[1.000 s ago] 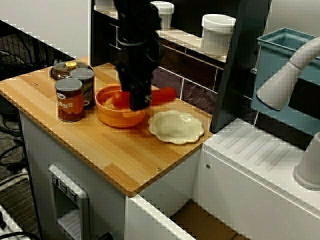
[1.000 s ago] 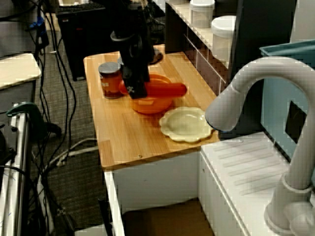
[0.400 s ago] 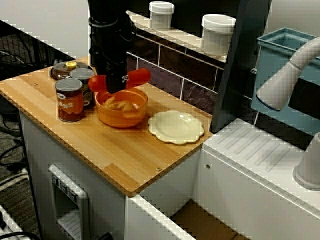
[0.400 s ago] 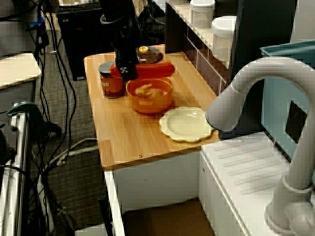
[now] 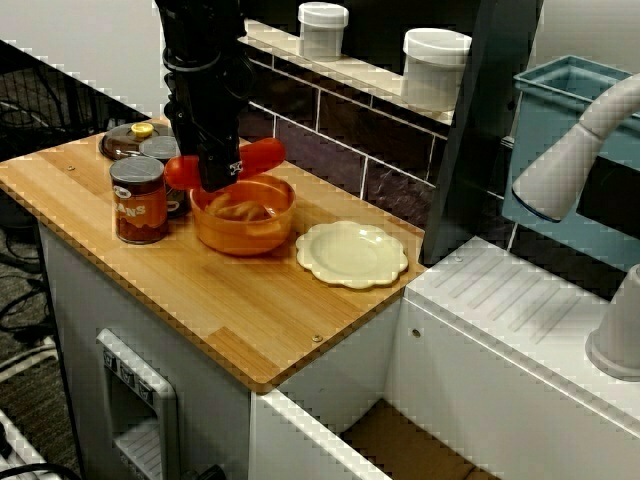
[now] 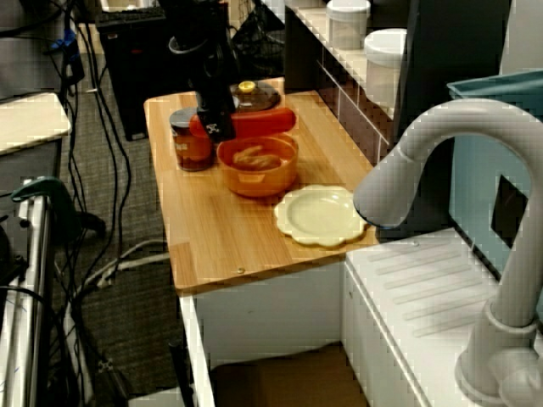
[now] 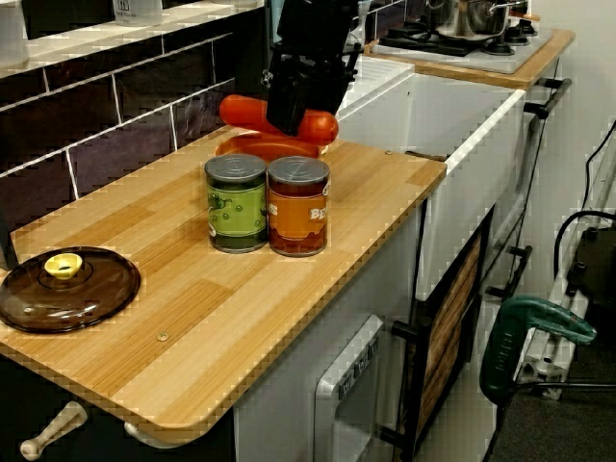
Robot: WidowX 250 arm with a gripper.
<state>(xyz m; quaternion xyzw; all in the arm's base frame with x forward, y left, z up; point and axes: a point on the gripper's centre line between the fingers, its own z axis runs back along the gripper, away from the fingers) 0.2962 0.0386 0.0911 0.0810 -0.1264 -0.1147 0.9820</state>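
Front view: claw (image 5: 218, 172) clenched on red sausage (image 5: 258, 156), held in the air just above orange bowl (image 5: 243, 222).
Sink-side view: sausage in neither bowl nor plate (image 6: 320, 214).
Bench-end view: two cans (image 7: 269, 204) on the bench (image 7: 192, 318).

Front view sat raised off the long edge of the counter (image 5: 250, 330), facing the tiled wall. Sink-end view looked down its length past the faucet (image 6: 424, 140), farther off. Opposite-end view stood low, close, facing back. All shared the orange bowl (image 5: 243, 222).
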